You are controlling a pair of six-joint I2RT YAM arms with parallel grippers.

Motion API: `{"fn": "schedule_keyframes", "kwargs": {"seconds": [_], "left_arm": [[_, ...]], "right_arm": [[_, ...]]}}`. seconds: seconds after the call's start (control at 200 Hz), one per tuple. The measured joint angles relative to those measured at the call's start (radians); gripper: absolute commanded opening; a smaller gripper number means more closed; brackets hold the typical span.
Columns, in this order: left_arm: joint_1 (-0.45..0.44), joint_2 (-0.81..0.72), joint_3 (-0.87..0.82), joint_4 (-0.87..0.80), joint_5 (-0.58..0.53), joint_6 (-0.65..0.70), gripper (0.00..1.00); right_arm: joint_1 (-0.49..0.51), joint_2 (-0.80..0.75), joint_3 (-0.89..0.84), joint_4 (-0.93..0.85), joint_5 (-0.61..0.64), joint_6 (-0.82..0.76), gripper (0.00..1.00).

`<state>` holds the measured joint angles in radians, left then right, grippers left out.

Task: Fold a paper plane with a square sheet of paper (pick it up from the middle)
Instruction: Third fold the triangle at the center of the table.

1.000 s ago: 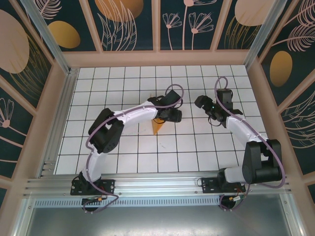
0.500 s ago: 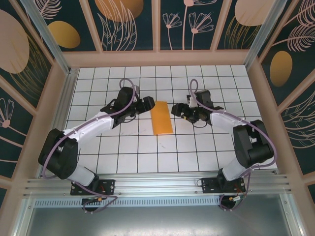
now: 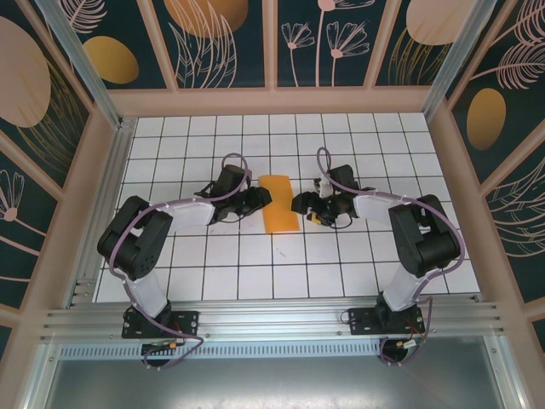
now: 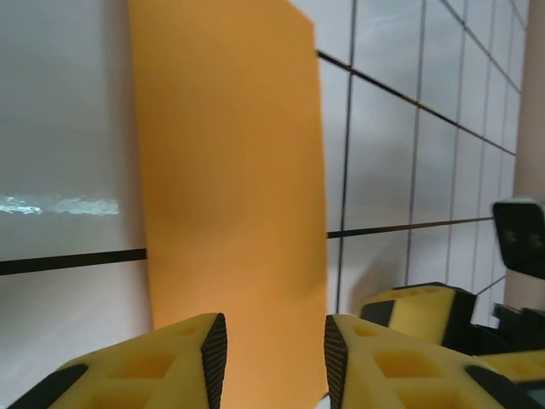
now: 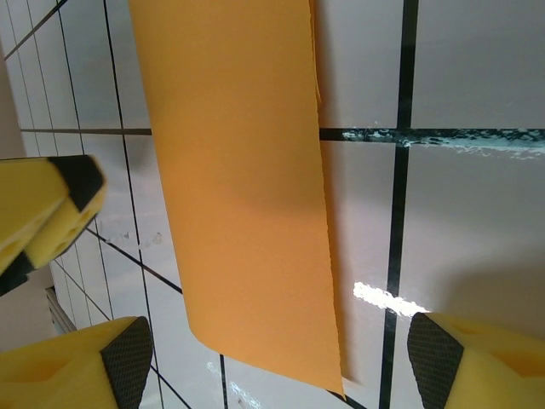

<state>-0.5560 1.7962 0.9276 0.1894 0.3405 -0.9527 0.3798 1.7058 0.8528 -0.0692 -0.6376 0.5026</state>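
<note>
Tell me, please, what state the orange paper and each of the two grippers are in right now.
Thin orange paper sheet: a narrow rectangle, apparently folded in half, lying flat on the white tiled table.
Left gripper: open, low at the paper's left edge, holding nothing.
Right gripper: open wide, at the paper's right edge, holding nothing.

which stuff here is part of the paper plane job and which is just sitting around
Part of the job: orange paper sheet, lying flat between the claws; left claw, open; right claw, open.
Just there: white tiled table; patterned wall panels; aluminium rail.
</note>
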Motion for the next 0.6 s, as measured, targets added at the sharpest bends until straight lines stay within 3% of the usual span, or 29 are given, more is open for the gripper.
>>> {"fn": "schedule_keyframes", "kwargs": {"seconds": [0.595], "left_arm": [[0.0,0.116,0.077,-0.098,-0.07,0.009,0.24]], "right_arm": [[0.0,0.039,0.011,-0.003,-0.042,0.0,0.77]]}}
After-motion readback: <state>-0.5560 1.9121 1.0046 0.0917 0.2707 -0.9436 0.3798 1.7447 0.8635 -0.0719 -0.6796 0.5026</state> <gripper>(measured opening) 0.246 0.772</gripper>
